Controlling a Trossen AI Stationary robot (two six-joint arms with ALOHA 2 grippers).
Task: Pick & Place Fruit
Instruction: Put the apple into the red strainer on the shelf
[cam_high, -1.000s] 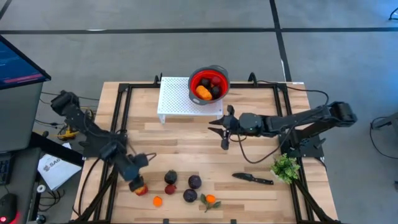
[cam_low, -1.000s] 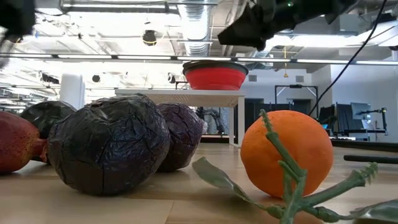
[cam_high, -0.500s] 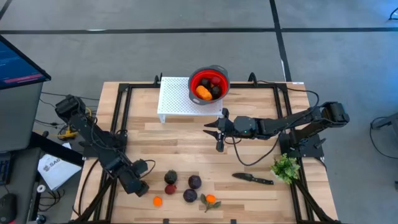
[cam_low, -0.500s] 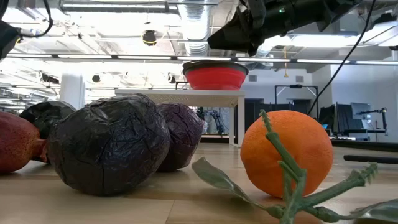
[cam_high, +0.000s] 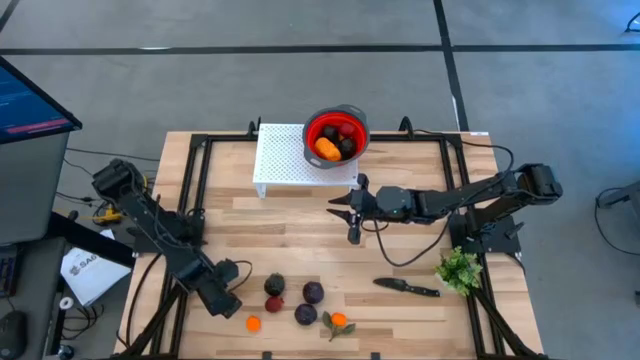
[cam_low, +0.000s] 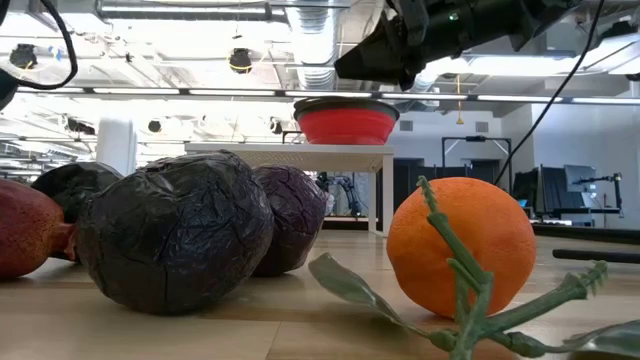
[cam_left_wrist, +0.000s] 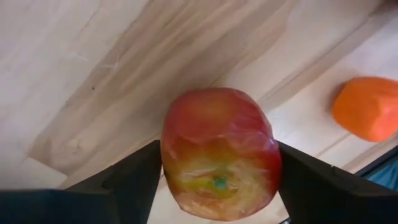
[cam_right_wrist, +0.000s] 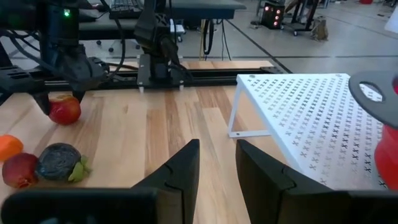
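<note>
Near the table's front-left corner, left gripper (cam_high: 222, 300) now closing on red-yellow fruit (cam_left_wrist: 217, 163).

red bowl (cam_high: 336, 133) on white rack (cam_high: 295, 158), fruit inside

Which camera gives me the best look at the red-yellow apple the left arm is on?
The left wrist view: the red-yellow apple fills the picture between the left gripper's fingers. The right wrist view shows it small and far off under that gripper. The high view hides it beneath the gripper; the low view doesn't show it.
</note>
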